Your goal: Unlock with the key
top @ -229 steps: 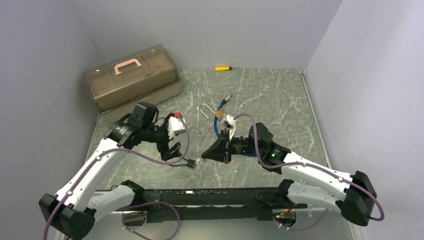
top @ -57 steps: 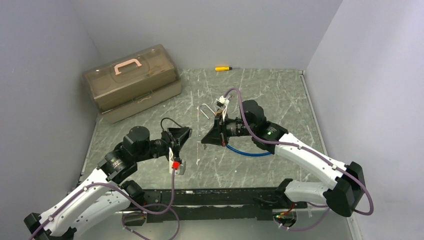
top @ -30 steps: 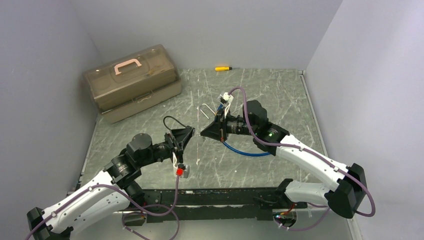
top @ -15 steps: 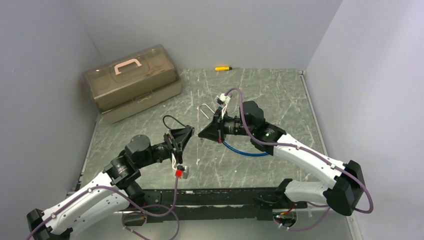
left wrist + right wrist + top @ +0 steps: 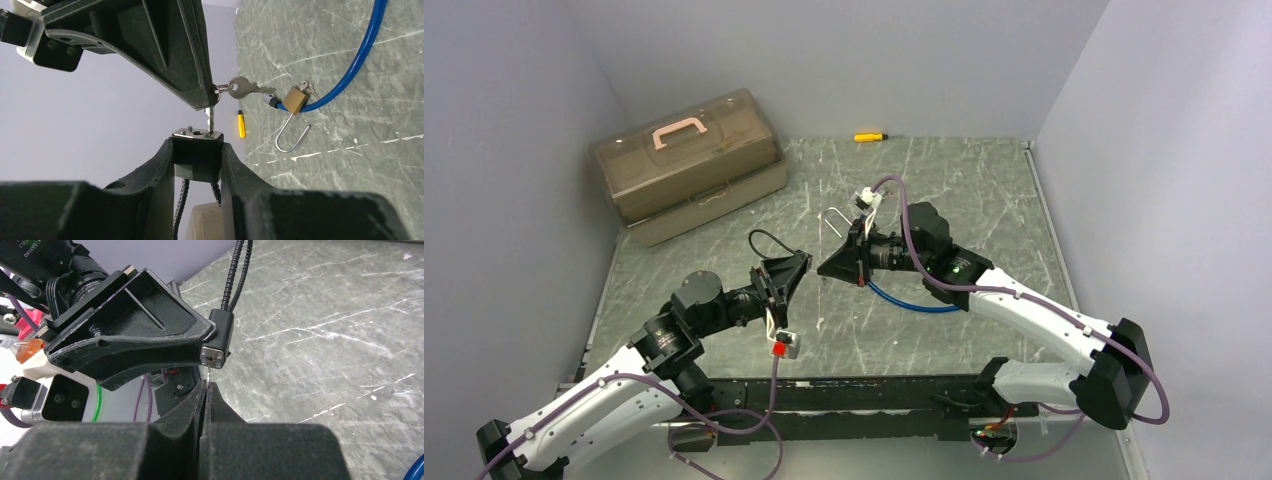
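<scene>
Toolbox (image 5: 686, 160), back left: lid was shut, contents not discernible. Left gripper (image 5: 798, 266) clamped black cable lock (image 5: 197, 159) above table (image 5: 969, 190). Right gripper (image 5: 206, 386), pressed together on key (image 5: 211, 118), held its blade at lock's end face. Brass padlock (image 5: 296, 99) lay shackle-open against blue cable (image 5: 914, 304).

One toolbox (image 5: 686, 165), one screwdriver (image 5: 869, 136), one blue cable (image 5: 914, 303), one brass padlock (image 5: 296, 99), one black lock (image 5: 197, 152).

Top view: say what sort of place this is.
Probably a robot test cell in a lab: plain grey walls box in a marbled table, the left arm and right arm are bolted at its near edge, and a toolbox and screwdriver lie as props.
</scene>
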